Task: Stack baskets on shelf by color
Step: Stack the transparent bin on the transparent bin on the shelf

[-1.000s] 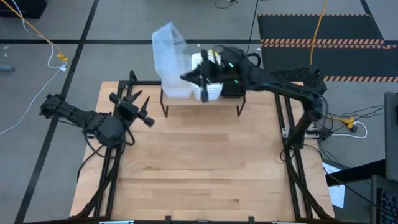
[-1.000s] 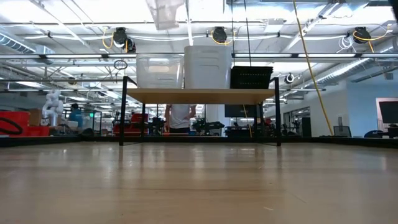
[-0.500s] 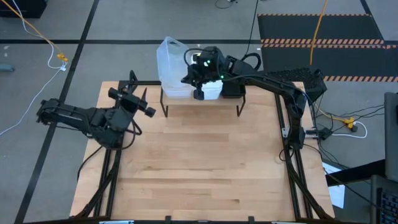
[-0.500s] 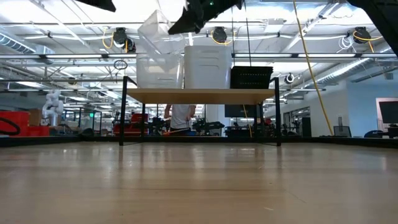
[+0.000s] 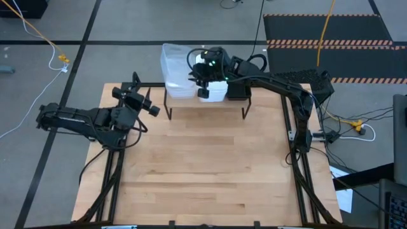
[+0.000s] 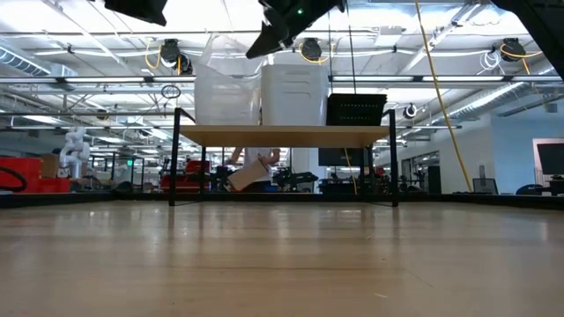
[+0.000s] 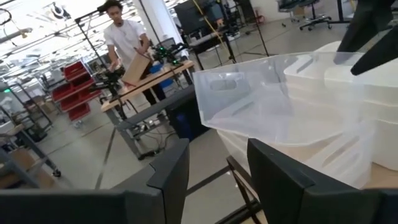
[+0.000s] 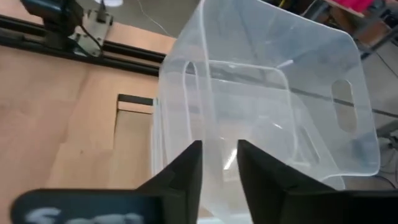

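A low light-wood shelf (image 6: 282, 135) on black legs stands at the table's far edge. It carries a clear stack (image 6: 225, 106) on the left, a white stack (image 6: 293, 92) in the middle and a black slatted basket (image 6: 356, 109) on the right. One more clear basket (image 5: 175, 57) (image 8: 267, 93) sits tilted in the top of the clear stack. My right gripper (image 8: 219, 149) (image 6: 264, 40) is above the white stack, letting go of this basket. My left gripper (image 7: 217, 168) (image 5: 143, 105) hovers open near the table's far left corner, facing the shelf. My right gripper loosely straddles the tilted clear basket at the upper edge of its side wall (image 8: 219, 134), on the side nearest the white stack. The fingers slant down from above and from the table's right. The basket leans, with its lower part nested in the clear stack.
Bare wooden tabletop (image 5: 210, 165) spreads in front of the shelf. Black frame rails (image 5: 296, 146) run along the table's left and right edges. Beyond the table a person (image 7: 127, 40) stands at a workbench.
My right gripper has come down, lowering the clear basket from high above the shelf into the top of the clear stack, where it now sits tilted. My left arm has moved a little toward the table's far edge.
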Available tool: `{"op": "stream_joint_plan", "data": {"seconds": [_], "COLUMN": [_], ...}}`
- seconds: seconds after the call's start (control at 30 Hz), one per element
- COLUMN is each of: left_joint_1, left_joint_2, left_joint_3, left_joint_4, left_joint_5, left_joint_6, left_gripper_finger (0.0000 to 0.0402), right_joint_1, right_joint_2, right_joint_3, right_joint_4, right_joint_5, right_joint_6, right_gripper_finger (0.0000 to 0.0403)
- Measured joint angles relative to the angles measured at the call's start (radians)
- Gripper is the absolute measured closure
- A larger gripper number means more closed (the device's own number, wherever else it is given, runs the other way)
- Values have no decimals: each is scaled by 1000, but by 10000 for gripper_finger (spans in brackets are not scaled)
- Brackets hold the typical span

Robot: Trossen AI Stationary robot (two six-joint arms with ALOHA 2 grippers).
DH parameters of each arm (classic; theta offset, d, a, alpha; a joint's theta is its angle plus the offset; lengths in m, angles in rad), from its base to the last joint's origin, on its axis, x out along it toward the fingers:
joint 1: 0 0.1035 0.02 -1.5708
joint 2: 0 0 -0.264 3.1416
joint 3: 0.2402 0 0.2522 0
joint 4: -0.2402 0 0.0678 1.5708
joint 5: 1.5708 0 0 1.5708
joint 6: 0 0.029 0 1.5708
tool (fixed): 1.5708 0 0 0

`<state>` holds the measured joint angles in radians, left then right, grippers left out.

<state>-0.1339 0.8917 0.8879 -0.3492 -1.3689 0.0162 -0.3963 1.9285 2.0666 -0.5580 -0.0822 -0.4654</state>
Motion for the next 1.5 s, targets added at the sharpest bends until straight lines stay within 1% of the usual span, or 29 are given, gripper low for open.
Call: {"op": "stream_joint_plan", "data": {"seconds": [0.07, 0.13, 0.17, 0.23, 0.3, 0.5, 0.63, 0.73, 0.93, 1.03, 1.13, 1.3, 1.4, 1.5], "left_joint_1": [3, 3, 3, 3, 3, 3, 3, 3, 3, 3, 3, 3, 3, 4], "left_joint_2": [0, 0, 0, 0, 0, 0, 0, 0, 0, 0, 0, 0, 0, 0], "left_joint_3": [0, 0, 0, 0, 0, 0, 0, 0, 0, 0, 0, 0, 0, 0], "left_joint_4": [0, 0, 0, 0, 0, 0, 0, -2, -17, -18, -21, -24, -37, -45], "left_joint_5": [2, 2, 3, 3, 3, 3, 3, 3, 2, 2, 2, 2, 1, -2], "left_joint_6": [0, 0, -1, -2, -3, -3, -3, -3, -11, -9, -8, -8, -8, -12], "left_gripper_finger": [236, 236, 236, 236, 236, 236, 236, 236, 236, 236, 236, 236, 236, 236], "right_joint_1": [4, 7, 10, 20, 30, 50, 52, 51, 28, 22, 22, 25, 31, 23], "right_joint_2": [0, 0, 0, 0, 0, 0, 0, -3, -1, -2, 1, -19, -47, -64], "right_joint_3": [0, 0, 0, 0, 0, 0, -3, -54, -152, -195, -210, -209, -209, -207], "right_joint_4": [5, 11, 12, 12, 11, 35, 26, 77, 176, 238, 256, 300, 341, 378], "right_joint_5": [-5, -49, -68, -72, -74, -74, -75, -74, -79, -78, -75, -77, -77, -78], "right_joint_6": [0, -4, -5, -9, -23, -53, -66, -81, -70, -48, -52, -103, -127, -126], "right_gripper_finger": [295, 280, 276, 275, 286, 337, 342, 324, 262, 251, 265, 295, 296, 285]}}
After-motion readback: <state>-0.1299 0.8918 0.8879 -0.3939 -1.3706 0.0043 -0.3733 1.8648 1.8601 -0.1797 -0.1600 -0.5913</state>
